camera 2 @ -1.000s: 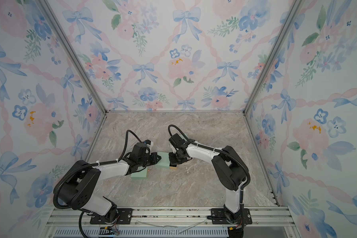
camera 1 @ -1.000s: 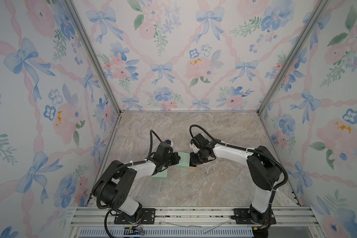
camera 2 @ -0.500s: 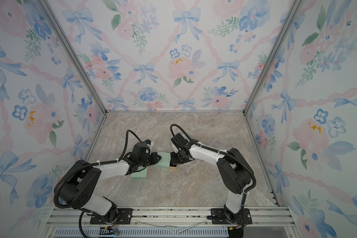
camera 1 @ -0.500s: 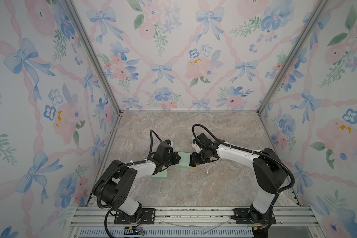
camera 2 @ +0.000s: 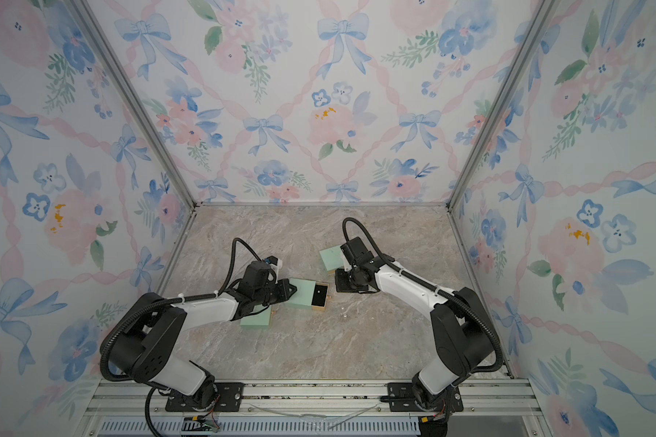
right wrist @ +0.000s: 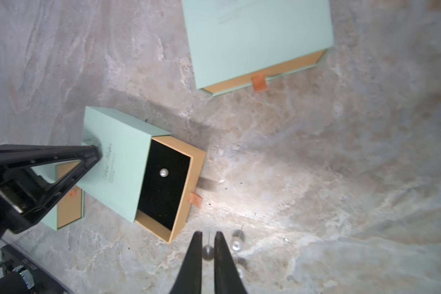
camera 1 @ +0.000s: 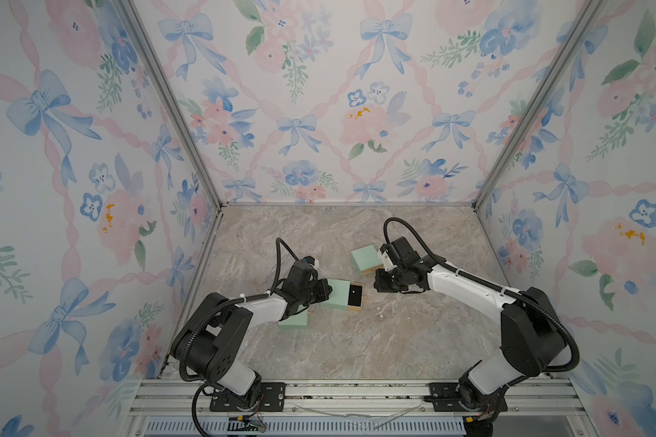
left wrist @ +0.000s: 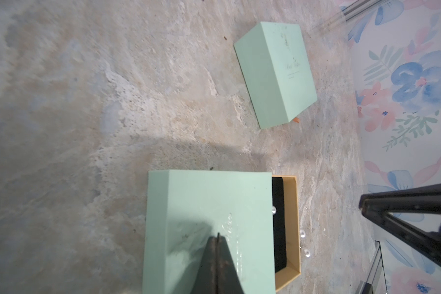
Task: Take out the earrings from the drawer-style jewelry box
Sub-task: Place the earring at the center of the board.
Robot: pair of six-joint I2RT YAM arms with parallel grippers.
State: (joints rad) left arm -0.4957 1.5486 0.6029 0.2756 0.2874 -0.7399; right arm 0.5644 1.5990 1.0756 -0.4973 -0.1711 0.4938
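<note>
Mint-green card forms the jewelry box [right wrist: 117, 163], and the clenched left gripper [left wrist: 217, 235] rests on its top. Its drawer [right wrist: 196, 163] stands out to the right, with one earring [right wrist: 164, 173] on the black pad [right wrist: 163, 201]. Right of the drawer, the right gripper [right wrist: 208, 233] pinches a second earring [right wrist: 207, 252] between its fingers. Two more earrings [right wrist: 236, 245] lie on the table [right wrist: 316, 178] just beside it, on its near side.

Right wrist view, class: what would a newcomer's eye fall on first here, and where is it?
A pearl earring sits pinched between the dark fingers of the right gripper, just past a corner of the open drawer. A second pearl earring lies alone on its black lining, and the shut left gripper rests on the box's mint-green sleeve.
</note>
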